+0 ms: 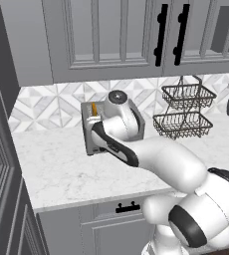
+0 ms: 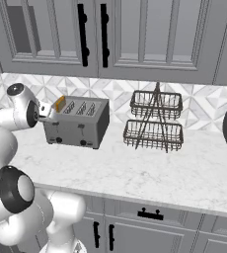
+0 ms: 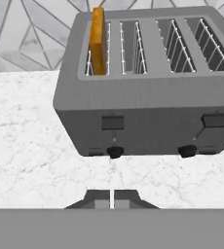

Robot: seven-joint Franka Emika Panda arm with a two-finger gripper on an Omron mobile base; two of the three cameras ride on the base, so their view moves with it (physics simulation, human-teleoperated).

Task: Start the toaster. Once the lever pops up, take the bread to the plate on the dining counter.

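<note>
The toaster (image 3: 148,92) was seen standing on the marble surface (image 1: 61,169) against the tiled backsplash (image 2: 120,96), with a two-tier wire basket stand (image 2: 155,121) at its 3 o'clock in the right base view. The bread (image 3: 98,41) was found upright in the end slot, at 11 o'clock in the hand view, its upper part standing proud of the slot top. The gripper (image 3: 114,197) was held in front of the toaster, high, at about the level of its top, in line with the lever (image 3: 112,122) below the loaded slots; the jaws were closed with the tips nearly touching, and nothing was held between them. That lever sat high on the face, so the toaster was judged not yet started. The closed tips were judged suited to pressing the lever downward. The bread was judged light, thin and stiff, with a brittle crust liable to crumble under a hard pinch; a gentle hold across its two flat faces, on the exposed top edge, was judged best. The toaster was judged heavy enough to stay put under a downward push.
</note>
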